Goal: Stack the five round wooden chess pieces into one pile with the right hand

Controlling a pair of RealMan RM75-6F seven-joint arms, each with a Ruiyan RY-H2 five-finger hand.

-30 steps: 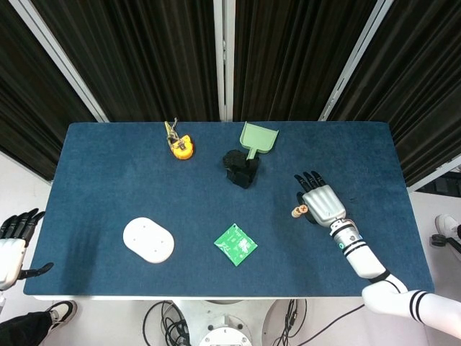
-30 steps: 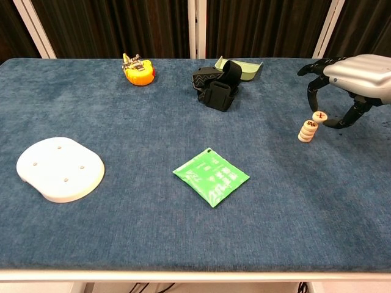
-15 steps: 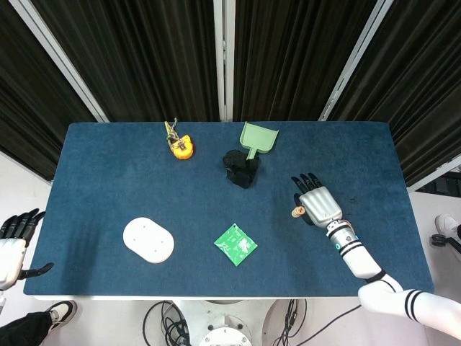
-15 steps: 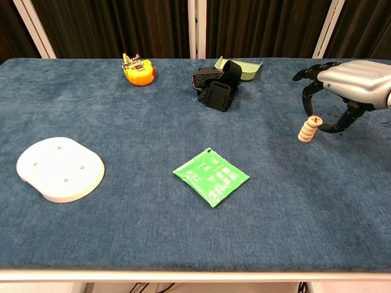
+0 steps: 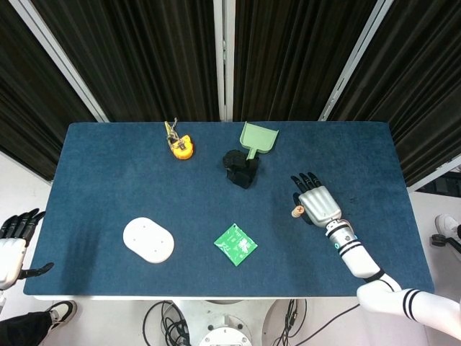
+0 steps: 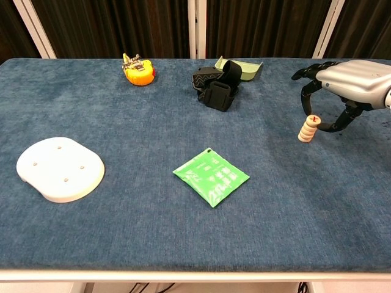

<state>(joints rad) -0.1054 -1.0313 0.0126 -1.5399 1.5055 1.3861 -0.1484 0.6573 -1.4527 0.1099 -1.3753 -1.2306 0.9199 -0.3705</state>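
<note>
A pile of round wooden chess pieces [image 6: 307,130] stands on the blue table [image 6: 122,116] at the right. Its top piece [image 6: 313,118] shows a red mark and sits tilted on the pile. My right hand [image 6: 347,82] arches over the pile with spread fingers [image 6: 306,101]; one fingertip is right at the top piece, and the thumb tip is right at it too. From the head view the pile [image 5: 294,212] peeks out at the left edge of the right hand [image 5: 319,204]. My left hand [image 5: 11,241] hangs off the table's left side, fingers apart, holding nothing.
A green packet [image 6: 211,177] lies mid-table, and a white oval plate [image 6: 59,168] sits at the left. At the back are an orange tape measure [image 6: 138,69], a black strap bundle [image 6: 217,84] and a green scoop [image 6: 243,68].
One second ago the right hand pinched the red-marked piece beside the pile. The piece now sits on top of the pile, and the thumb is still at it.
</note>
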